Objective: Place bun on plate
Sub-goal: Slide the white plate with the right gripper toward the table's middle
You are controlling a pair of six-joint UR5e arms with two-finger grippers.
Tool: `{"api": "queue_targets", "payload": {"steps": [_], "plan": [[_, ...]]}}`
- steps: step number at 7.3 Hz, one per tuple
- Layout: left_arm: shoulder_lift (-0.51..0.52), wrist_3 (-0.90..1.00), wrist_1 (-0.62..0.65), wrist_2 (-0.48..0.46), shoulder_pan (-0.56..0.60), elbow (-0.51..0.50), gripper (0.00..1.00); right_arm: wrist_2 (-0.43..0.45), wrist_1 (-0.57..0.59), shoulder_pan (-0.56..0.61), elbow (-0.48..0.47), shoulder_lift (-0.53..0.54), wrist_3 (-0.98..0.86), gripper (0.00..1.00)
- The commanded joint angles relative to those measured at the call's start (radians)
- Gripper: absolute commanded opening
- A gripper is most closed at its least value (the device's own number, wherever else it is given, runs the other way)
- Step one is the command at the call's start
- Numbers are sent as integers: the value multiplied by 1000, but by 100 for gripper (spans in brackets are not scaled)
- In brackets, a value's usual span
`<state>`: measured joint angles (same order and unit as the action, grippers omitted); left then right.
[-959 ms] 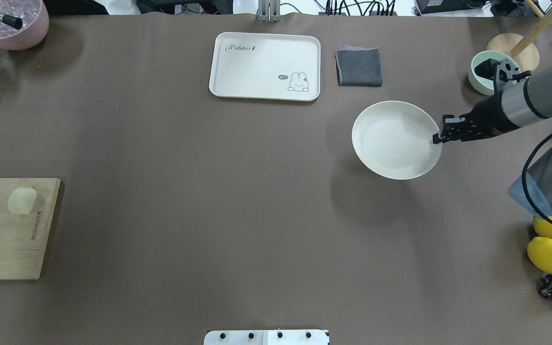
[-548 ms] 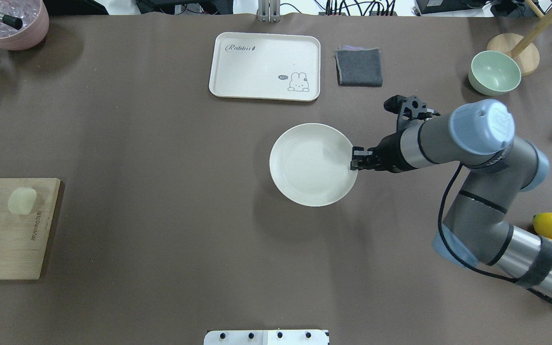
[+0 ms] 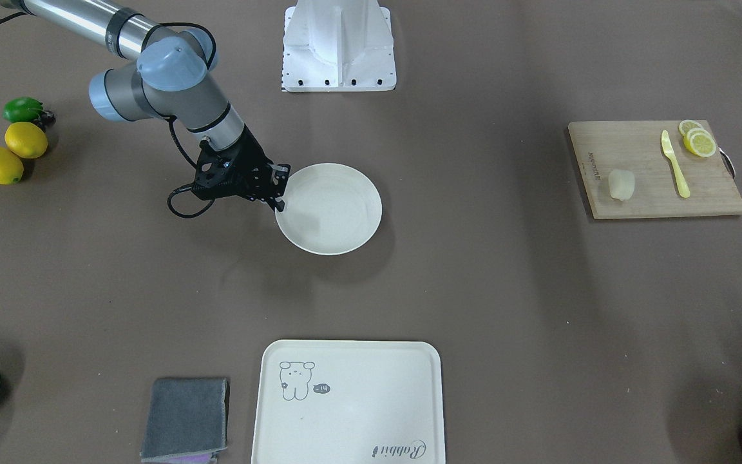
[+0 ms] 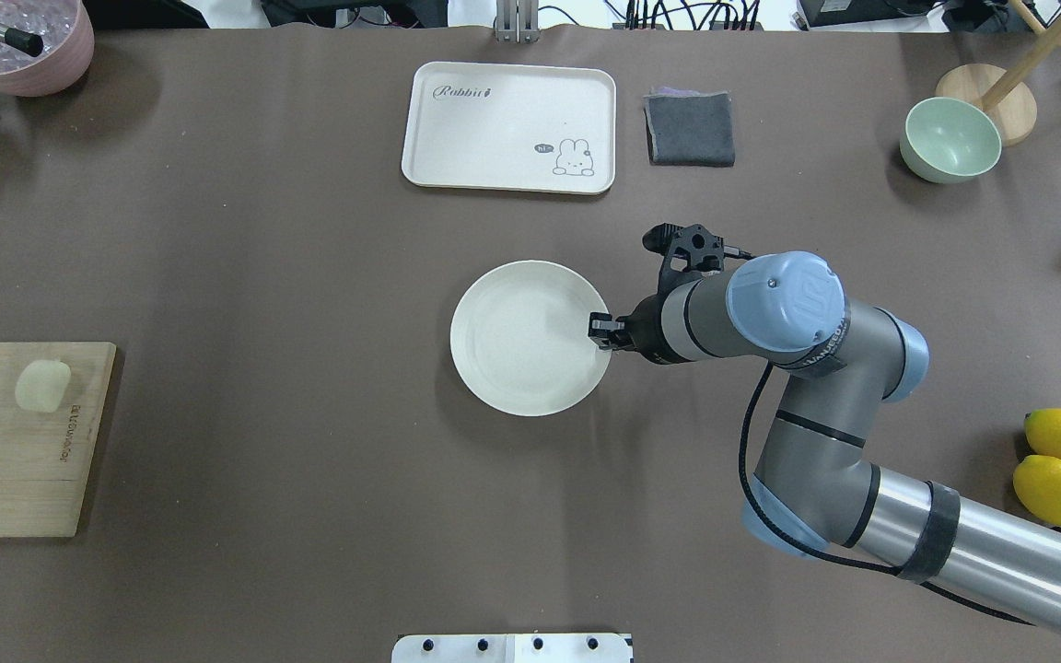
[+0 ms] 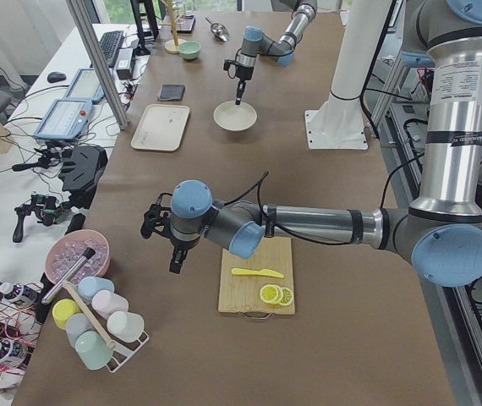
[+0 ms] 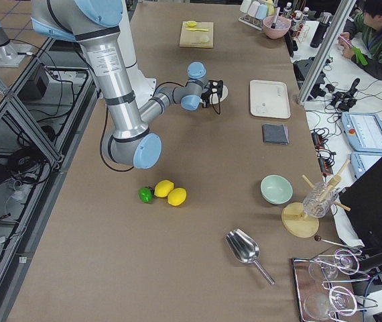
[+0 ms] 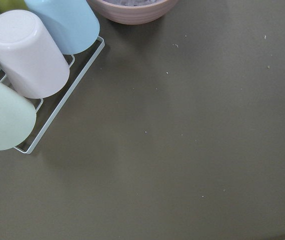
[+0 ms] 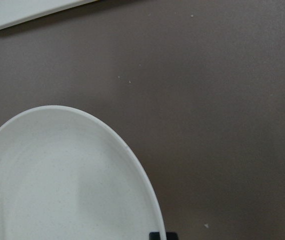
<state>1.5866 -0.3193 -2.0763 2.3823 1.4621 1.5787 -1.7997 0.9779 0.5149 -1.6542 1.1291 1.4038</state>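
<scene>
You see the right arm (image 4: 770,313) reaching much farther over the table (image 4: 309,479) than a second ago. The plate (image 4: 512,359) has come with it, from the right side near the green bowl (image 4: 950,170) to the middle of the table, just in front of the tray (image 4: 494,129). The right gripper (image 4: 600,330) keeps its jaws pinched on the plate's rim, on the side toward the arm.

The wooden board (image 4: 5,460) at the table's left edge has not shifted. The bun (image 4: 42,385) lies on it where it was, well apart from the plate. That board also carries a yellow knife (image 3: 674,164) and lemon slices (image 3: 698,140). The pink bowl (image 4: 70,69) holds clear, ice-like pieces and a metal handle.

Your left gripper (image 5: 176,258) hangs beside the board. It shows only in the side view, with its jaws wide open.
</scene>
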Motion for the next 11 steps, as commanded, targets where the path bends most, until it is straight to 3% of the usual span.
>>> {"api": "queue_targets", "payload": {"steps": [1,4,5,6,7,11], "plan": [[-10,-323,-216,-2,-119,0,98,23,-1,-30,11,-14,39,0],[-51,-558,-412,-26,-259,10,98,48,-7,-56,11,-25,46,0],[-100,-561,-413,-84,-311,67,98,48,-7,-56,10,-25,47,20],[-135,-563,-413,-125,-350,99,98,48,-7,-56,8,-23,46,81],[-139,-561,-415,-143,-374,99,98,48,-7,-55,4,-23,46,100],[-158,-552,-407,-398,-596,107,97,36,-4,-10,-10,-23,44,100]]}}
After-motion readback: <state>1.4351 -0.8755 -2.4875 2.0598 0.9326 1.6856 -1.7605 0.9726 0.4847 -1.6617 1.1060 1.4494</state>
